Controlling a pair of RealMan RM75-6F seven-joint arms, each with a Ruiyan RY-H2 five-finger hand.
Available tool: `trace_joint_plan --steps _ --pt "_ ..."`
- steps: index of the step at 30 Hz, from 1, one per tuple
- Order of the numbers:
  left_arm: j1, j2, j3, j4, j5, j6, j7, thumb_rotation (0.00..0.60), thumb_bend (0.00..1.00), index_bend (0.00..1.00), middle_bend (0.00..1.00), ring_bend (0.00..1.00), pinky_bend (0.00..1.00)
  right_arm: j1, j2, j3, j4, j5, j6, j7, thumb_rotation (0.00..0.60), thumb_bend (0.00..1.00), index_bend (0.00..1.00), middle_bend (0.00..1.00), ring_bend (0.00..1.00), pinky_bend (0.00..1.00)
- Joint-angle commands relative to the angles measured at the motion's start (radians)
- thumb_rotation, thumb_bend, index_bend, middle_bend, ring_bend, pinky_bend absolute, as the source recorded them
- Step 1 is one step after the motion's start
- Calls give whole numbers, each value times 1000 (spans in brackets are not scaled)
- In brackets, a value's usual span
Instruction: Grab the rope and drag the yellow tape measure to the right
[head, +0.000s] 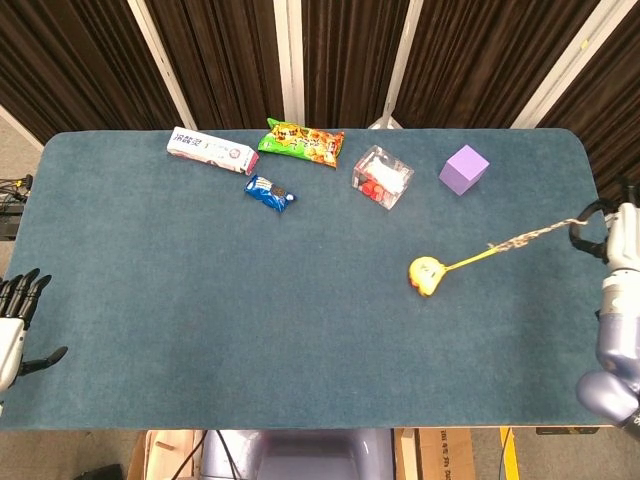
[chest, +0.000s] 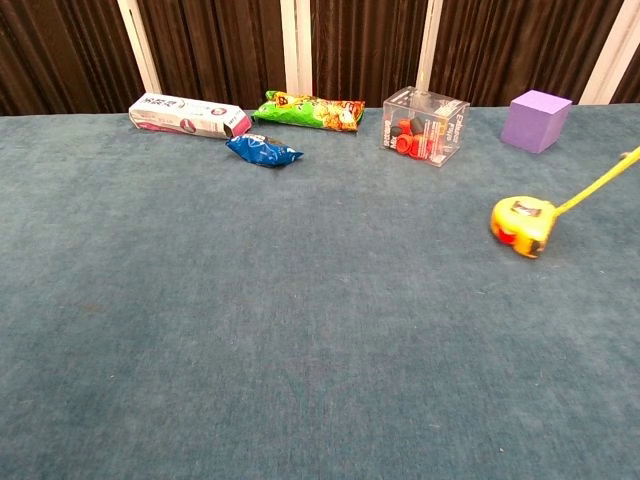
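One right hand grips the rope, tape measure trailing.

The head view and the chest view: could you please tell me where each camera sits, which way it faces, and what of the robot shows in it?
Head view: high above the near edge, looking steeply down on the whole table; shows the left hand at the left edge and the right hand holding the rope at the far right.
Chest view: low at the near edge, looking across the table toward the curtain; no hand shows.
Shared: yellow tape measure, purple cube, clear box, snack packets.
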Motion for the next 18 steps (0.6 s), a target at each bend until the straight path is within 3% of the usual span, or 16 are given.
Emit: trace_joint_plan --steps 1,6,8,10,12,18 --pt "0 0 -1 -1 -1 0 3 600 0 0 0 0 0 -7 8 4 26 12 -6 16 600 432 652 108 0 0" --pt "1 0 0 -3 -1 0 7 600 0 0 0 0 0 -14 15 -5 39 7 -10 22 600 432 620 108 0 0" --pt "1 0 1 -4 0 0 9 600 0 0 0 0 0 -18 22 -21 33 -3 -18 10 600 432 448 77 0 0" --pt "1 0 1 -5 1 0 12 600 0 0 0 0 0 -21 32 -43 14 -10 -28 -16 600 432 120 13 0 0" --pt "2 0 1 -6 1 2 15 600 0 0 0 0 0 -23 41 -62 -14 -17 -23 -43 600 434 3 0 0 0" --pt "4 3 2 -7 3 7 17 600 0 0 0 0 0 -52 38 -115 -94 -117 65 -78 600 329 0 0 0 0"
